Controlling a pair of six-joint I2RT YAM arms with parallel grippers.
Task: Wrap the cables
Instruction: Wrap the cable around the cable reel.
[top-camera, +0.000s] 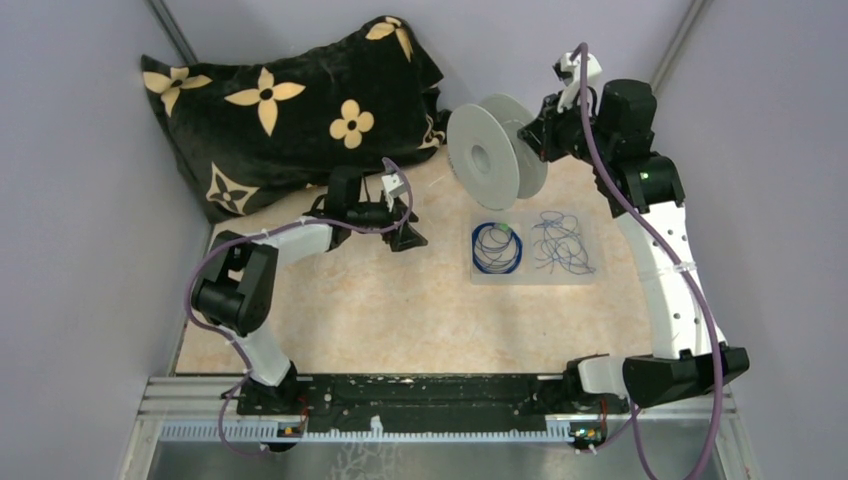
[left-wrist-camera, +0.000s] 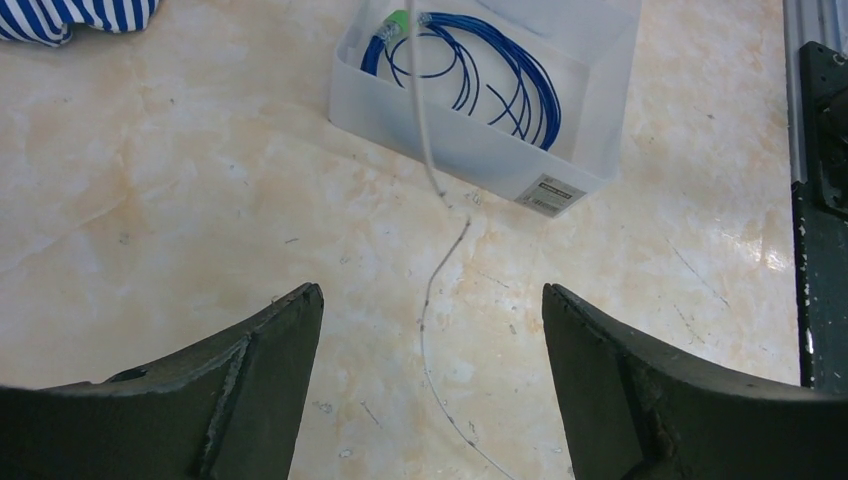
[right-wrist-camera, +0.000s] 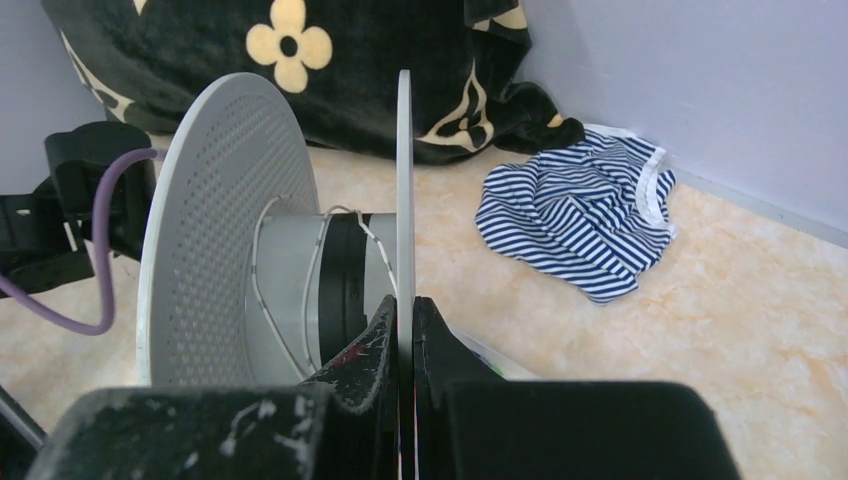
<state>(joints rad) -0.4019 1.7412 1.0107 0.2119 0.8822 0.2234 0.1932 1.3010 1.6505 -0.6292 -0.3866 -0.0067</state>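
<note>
The cables lie in a clear tray (top-camera: 535, 275): a dark blue ring-like coil (top-camera: 497, 247) with a green bit, and a loose blue tangle (top-camera: 562, 243) to its right. In the left wrist view the coil (left-wrist-camera: 470, 70) sits in the tray (left-wrist-camera: 470, 150), and a thin whitish wire (left-wrist-camera: 428, 310) hangs from above in front of the tray. My left gripper (left-wrist-camera: 431, 290) is open and holds nothing; from above it (top-camera: 405, 236) sits left of the tray. My right gripper (right-wrist-camera: 405, 305) is shut on the flange of a pale spool (right-wrist-camera: 215, 220), held on edge, with whitish wire (right-wrist-camera: 318, 262) wound on its hub.
A black cushion (top-camera: 290, 100) with cream flowers fills the back left corner. A blue-striped cloth (right-wrist-camera: 580, 215) lies by the back wall behind the spool (top-camera: 495, 150). Grey walls close in both sides. The black base rail (top-camera: 430, 395) runs along the near edge.
</note>
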